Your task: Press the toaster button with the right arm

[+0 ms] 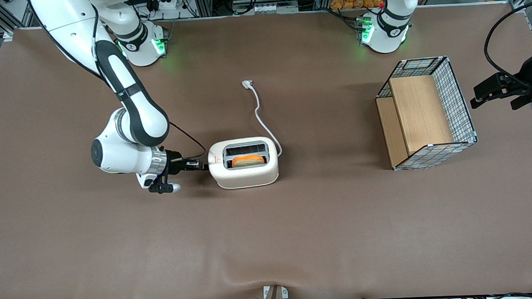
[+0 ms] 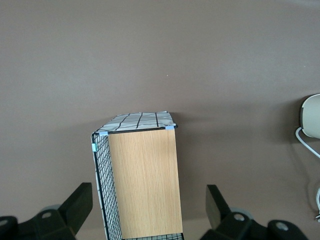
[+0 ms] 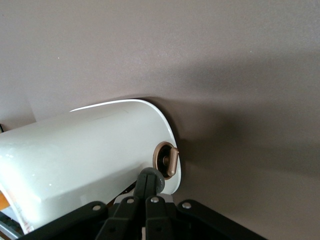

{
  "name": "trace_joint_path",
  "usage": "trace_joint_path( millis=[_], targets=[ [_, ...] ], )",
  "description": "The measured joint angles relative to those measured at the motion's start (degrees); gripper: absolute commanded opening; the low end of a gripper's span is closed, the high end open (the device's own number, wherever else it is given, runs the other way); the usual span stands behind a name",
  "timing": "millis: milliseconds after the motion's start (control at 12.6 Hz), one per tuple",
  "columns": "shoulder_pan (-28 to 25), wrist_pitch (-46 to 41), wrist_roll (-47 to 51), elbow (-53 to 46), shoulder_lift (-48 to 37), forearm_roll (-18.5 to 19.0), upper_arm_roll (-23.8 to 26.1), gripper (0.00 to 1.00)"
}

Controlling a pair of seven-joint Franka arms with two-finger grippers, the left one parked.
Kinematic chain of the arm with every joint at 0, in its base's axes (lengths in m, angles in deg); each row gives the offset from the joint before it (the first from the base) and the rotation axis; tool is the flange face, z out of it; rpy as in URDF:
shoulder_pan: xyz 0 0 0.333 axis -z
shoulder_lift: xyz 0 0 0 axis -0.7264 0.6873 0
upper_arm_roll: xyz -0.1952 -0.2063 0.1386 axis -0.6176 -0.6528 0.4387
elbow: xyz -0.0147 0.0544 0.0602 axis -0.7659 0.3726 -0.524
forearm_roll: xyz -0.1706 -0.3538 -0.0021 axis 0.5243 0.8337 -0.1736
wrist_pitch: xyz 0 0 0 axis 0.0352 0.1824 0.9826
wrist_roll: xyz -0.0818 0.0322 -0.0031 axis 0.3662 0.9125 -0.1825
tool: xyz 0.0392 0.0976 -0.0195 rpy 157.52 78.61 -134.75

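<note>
The white toaster (image 1: 244, 176) stands mid-table with a slice of toast (image 1: 247, 160) in the slot nearer the front camera and a red triangle mark (image 1: 218, 160) on top. My right arm (image 1: 129, 110) reaches in low from the working arm's end, and its gripper (image 1: 205, 165) is shut and empty, with its tips at the toaster's narrow end face. In the right wrist view the closed fingertips (image 3: 150, 181) meet the toaster (image 3: 90, 155) just beside the small round button (image 3: 167, 159), overlapping its rim. In the front view the button is hidden by the gripper.
The toaster's white cord (image 1: 265, 122) runs away from the front camera to a loose plug (image 1: 247, 83). A wire-and-wood basket (image 1: 426, 113) lies on its side toward the parked arm's end and is in the lower middle of the left wrist view (image 2: 142, 180), where the toaster's edge (image 2: 311, 116) also shows.
</note>
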Motion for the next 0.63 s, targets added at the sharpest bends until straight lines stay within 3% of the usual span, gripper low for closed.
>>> trace_joint_path(
  millis=[633],
  targets=[
    [0.35, -1.47, -0.34, -0.63, 0.14, -0.37, -0.14, 0.00]
  ],
)
